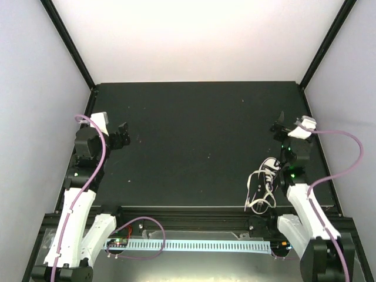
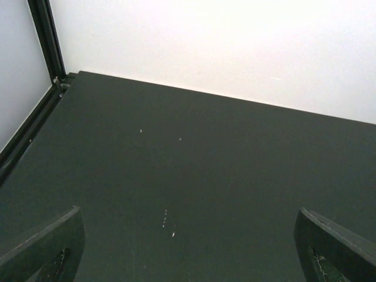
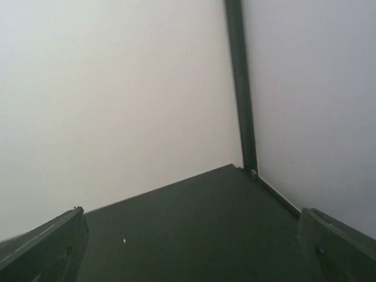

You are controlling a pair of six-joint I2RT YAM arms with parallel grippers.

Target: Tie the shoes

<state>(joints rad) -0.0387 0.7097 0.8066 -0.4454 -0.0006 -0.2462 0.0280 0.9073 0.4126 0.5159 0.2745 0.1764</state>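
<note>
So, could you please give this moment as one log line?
left gripper: open, empty | right gripper: open, empty | shoe: beside right arm, untouched | laces: loose

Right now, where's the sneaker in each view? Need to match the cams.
Top external: sneaker at lower right on the table, beside the right arm, laces trailing toward the near edge.
Left wrist: not in it; only table and back wall.
Right wrist: not in it; only the table's far right corner.
Shared landmark: the black table meeting the white back wall.
</note>
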